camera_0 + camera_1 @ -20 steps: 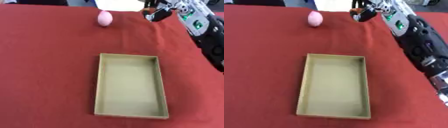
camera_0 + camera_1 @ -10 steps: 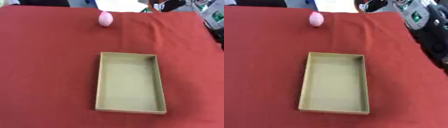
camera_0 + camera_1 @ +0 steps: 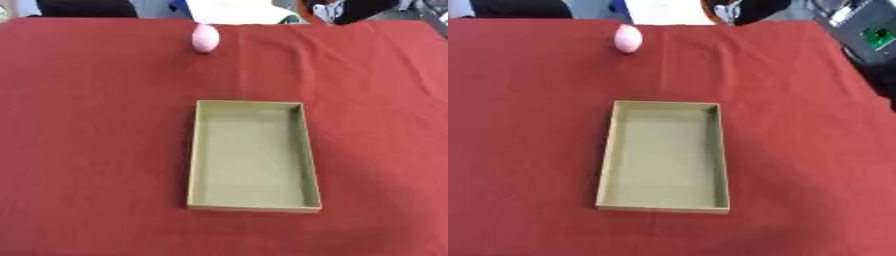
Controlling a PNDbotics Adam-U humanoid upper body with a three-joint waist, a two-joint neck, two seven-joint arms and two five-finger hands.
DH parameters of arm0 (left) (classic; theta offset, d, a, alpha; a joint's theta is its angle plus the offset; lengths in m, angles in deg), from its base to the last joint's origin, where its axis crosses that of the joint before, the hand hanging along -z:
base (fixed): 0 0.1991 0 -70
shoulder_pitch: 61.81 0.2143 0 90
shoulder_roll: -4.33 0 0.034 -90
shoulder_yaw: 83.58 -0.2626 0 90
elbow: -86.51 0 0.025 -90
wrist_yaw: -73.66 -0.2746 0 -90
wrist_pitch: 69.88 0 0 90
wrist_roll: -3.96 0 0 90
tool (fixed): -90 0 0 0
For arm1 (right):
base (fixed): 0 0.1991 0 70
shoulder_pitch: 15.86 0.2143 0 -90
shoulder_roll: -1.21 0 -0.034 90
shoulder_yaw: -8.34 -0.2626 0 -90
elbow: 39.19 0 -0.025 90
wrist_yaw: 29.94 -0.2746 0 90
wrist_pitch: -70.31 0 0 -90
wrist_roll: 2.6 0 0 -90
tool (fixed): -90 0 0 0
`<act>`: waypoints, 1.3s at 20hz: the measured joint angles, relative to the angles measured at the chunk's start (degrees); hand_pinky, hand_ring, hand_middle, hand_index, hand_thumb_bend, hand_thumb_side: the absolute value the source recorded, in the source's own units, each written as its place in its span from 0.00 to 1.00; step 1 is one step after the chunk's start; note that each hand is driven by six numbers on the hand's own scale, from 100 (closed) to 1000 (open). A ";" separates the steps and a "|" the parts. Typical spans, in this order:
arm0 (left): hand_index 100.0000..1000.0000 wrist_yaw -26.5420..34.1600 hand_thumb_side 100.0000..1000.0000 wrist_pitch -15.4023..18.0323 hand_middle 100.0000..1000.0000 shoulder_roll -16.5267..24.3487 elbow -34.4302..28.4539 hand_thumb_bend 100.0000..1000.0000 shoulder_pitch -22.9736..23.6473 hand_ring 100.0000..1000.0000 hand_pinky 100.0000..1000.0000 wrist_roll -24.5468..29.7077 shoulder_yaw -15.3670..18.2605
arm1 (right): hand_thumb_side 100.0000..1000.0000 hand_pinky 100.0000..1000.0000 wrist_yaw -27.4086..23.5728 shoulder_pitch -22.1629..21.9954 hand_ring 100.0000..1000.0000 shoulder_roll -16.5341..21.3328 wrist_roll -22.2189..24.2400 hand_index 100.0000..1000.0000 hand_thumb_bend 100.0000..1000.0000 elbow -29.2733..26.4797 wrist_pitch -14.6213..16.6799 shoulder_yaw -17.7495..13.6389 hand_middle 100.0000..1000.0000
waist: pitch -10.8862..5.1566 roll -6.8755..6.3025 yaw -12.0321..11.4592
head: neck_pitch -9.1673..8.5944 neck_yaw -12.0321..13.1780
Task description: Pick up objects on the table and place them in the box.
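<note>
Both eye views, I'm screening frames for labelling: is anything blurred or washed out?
Left eye view: soft overall, pink egg-shaped object fuzzy-edged, white glare beyond the table's far edge. Right eye view: box rim readable, arm at upper right smeared.

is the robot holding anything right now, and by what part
Nothing that can be seen: neither hand is in view. The pink egg-shaped object lies untouched on the red cloth, and the box is empty.

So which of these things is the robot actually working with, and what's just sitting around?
Part of the job:
- pink egg-shaped object, near the table's far edge
- open box, mid-table, nothing in it

Just there:
- red tablecloth
- white thing beyond the far edge
- part of the robot's right arm at the right edge; neither hand shows clearly
</note>
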State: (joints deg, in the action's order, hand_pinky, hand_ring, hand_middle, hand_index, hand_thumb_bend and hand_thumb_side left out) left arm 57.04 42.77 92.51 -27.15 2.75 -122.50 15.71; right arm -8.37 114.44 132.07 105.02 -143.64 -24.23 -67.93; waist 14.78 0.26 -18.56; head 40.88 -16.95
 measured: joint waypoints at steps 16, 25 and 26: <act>0.76 -2.66 0.36 -1.26 0.61 3.67 -0.01 0.15 5.43 0.72 0.77 -3.96 3.31 | 0.00 0.61 7.42 -1.64 0.58 -10.75 6.28 0.38 0.00 -8.94 1.73 7.09 0.18 | -1.53 -1.21 3.74 | 2.41 2.39; 0.76 -3.17 0.37 -1.39 0.61 3.67 -0.01 0.15 5.95 0.72 0.77 -4.20 3.32 | 0.00 0.60 8.81 -2.71 0.58 -15.16 7.81 0.38 0.00 -9.00 1.96 9.45 0.18 | -1.53 -1.39 3.76 | 2.54 2.72; 0.76 -3.20 0.37 -1.40 0.61 3.67 -0.01 0.14 6.02 0.72 0.77 -4.21 3.32 | 0.00 0.59 9.12 -3.01 0.58 -15.58 8.10 0.38 0.00 -9.00 2.00 9.81 0.18 | -1.53 -1.36 3.74 | 2.63 2.75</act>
State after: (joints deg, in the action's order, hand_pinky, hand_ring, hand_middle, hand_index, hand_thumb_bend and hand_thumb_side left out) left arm 53.84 41.37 96.18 -27.16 8.78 -126.71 19.03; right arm 0.75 111.43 116.49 113.12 -152.64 -22.22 -58.12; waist 13.24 -1.10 -14.82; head 43.51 -14.21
